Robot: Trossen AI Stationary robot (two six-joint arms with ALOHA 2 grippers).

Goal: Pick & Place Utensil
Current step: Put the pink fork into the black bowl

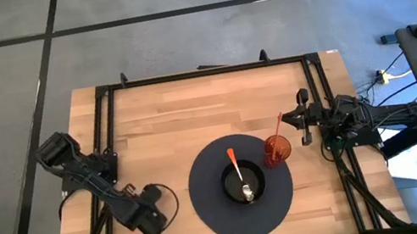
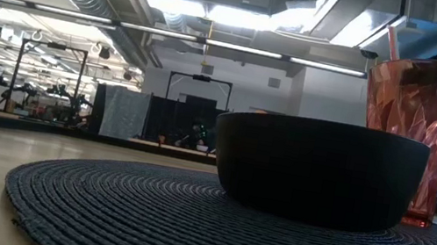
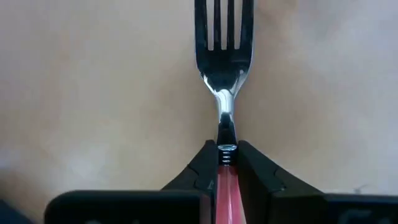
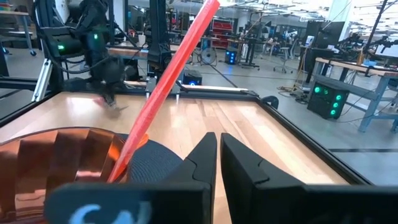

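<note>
Fork (image 3: pixel 224 56), hidden from overhead, shows at the wrist, its red handle pinched in the left claw (image 3: pixel 226 163).

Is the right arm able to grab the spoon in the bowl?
Probably yes. The right gripper waits by the table's edge, shut and empty. The spoon lies in the bowl, handle uncovered, but the cup with its straw stands between, so it must reach around.

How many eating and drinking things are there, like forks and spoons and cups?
fork: 1, pinched in the left gripper
spoon: 1, in the bowl
bowl: 1
cup: 1
straw: 1, in the cup
placemat: 1
Total: 6
</note>
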